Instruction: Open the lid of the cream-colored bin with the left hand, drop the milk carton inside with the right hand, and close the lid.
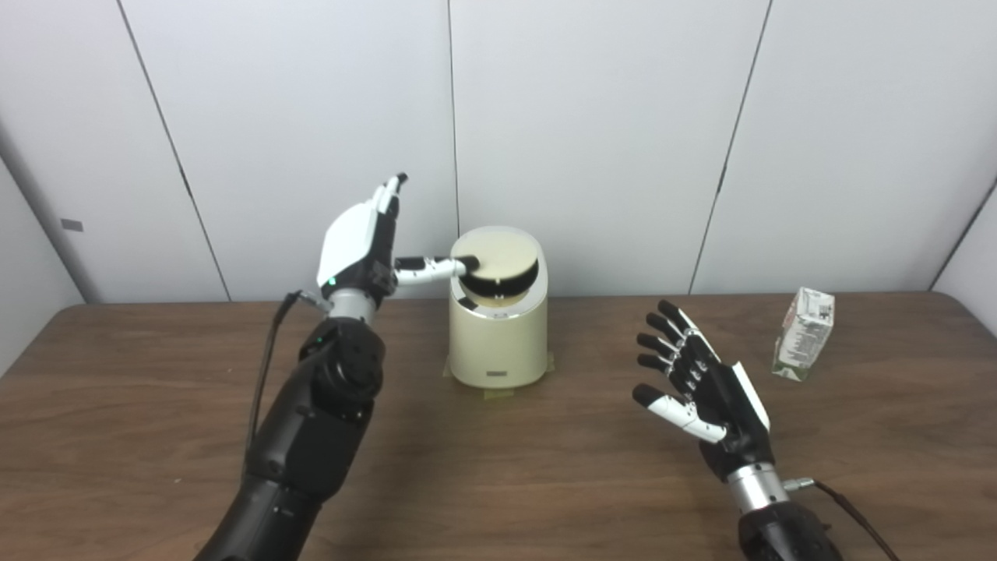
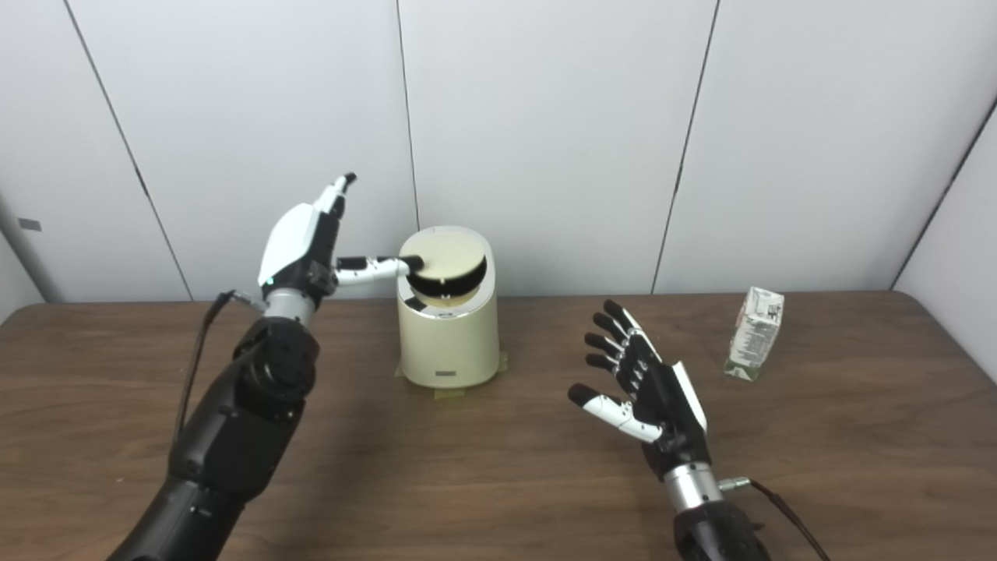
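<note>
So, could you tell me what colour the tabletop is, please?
Dark brown wood grain on the tabletop, clearest in the left eye view.

This looks like a robot test lab rather than a home. A bare dark-brown wood-grain table (image 1: 156, 405) stands against plain white wall panels (image 1: 311, 117) split by thin dark seams. No furnishings or decoration show.

Both arms are glossy black with rounded housings. The left hand (image 1: 360, 248) has a white back shell, a small green light and a white-segmented thumb. The right hand (image 1: 705, 389) has black fingers and a silver wrist collar. Thin black cables run from each wrist.
</note>
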Available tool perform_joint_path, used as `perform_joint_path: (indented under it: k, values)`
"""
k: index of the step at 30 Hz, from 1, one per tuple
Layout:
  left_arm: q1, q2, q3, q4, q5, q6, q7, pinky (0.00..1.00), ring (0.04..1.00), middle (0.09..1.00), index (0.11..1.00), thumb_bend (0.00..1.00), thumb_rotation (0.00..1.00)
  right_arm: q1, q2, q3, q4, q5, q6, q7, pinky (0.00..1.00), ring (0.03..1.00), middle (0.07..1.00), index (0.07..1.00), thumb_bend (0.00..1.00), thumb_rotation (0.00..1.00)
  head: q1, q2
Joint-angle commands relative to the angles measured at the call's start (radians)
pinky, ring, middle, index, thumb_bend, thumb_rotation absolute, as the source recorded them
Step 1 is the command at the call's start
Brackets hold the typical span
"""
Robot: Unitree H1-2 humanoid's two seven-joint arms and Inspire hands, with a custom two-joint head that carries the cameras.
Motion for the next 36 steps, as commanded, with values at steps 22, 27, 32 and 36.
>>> perform_joint_path:
  k: [22,27,32,36]
  values:
    - [0.341,0.041,0.203,-0.106,-0.523,-0.316,-0.255,0.52,0.661,0.726,0.739,0.73,0.18,-0.052,-0.061,-0.007,-0.063,-0.008,0.064,-0.002,0.72,0.844,0.908,0.933,0.78,0.36,-0.026,0.007]
    - [0.387,0.05,0.204,-0.087,-0.51,-0.36,-0.245,0.55,0.677,0.732,0.73,0.69,0.13,-0.067,-0.09,-0.004,-0.136,-0.033,0.148,-0.002,0.73,0.856,0.92,0.94,0.77,0.32,-0.126,-0.014]
    - [0.394,0.08,0.215,-0.001,-0.538,-0.46,-0.273,0.55,0.666,0.728,0.74,0.69,0.17,-0.096,-0.142,0.011,-0.208,-0.188,0.173,-0.037,0.72,0.819,0.9,0.927,0.79,0.32,-0.278,-0.052]
    - [0.382,0.1,0.229,0.061,-0.568,-0.493,-0.293,0.58,0.676,0.733,0.741,0.7,0.16,-0.122,-0.185,0.001,-0.329,-0.263,0.266,-0.035,0.73,0.816,0.891,0.926,0.78,0.25,-0.349,-0.07]
